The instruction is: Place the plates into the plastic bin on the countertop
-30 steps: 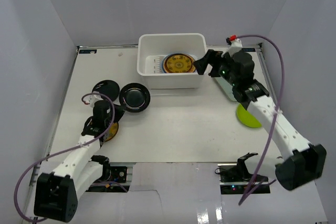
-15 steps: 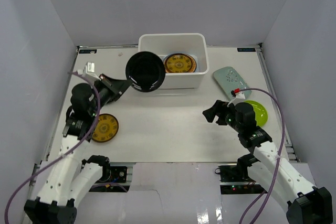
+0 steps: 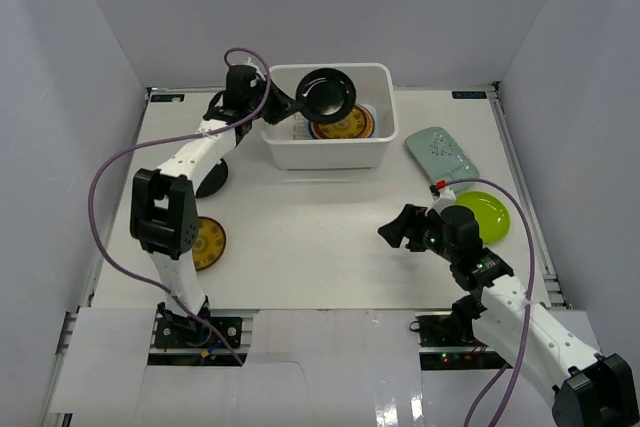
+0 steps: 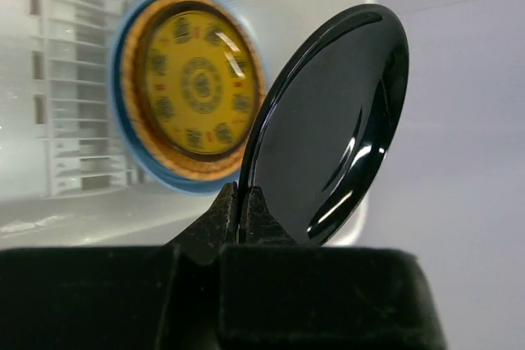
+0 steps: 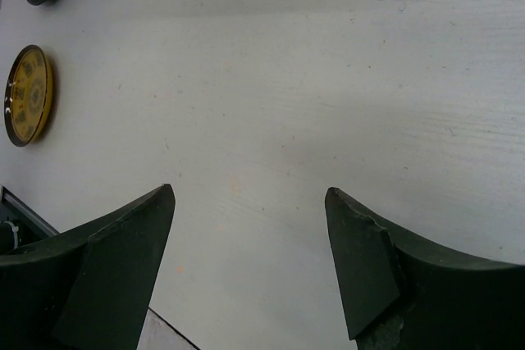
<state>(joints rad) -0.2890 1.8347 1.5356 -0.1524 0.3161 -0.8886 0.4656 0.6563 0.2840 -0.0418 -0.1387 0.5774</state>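
The left gripper (image 4: 242,202) is clamped on the rim of the black plate (image 4: 328,129), holding it tilted over the plastic bin (image 3: 330,152). Just beyond it, a gold-centred plate (image 4: 197,92) lies inside. The right gripper (image 5: 248,194) hangs spread apart over the bench (image 5: 344,79).

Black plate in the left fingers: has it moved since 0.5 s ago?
Yes. The black plate went from the plastic bin's near-left corner to over its inside, away from the arm bases.
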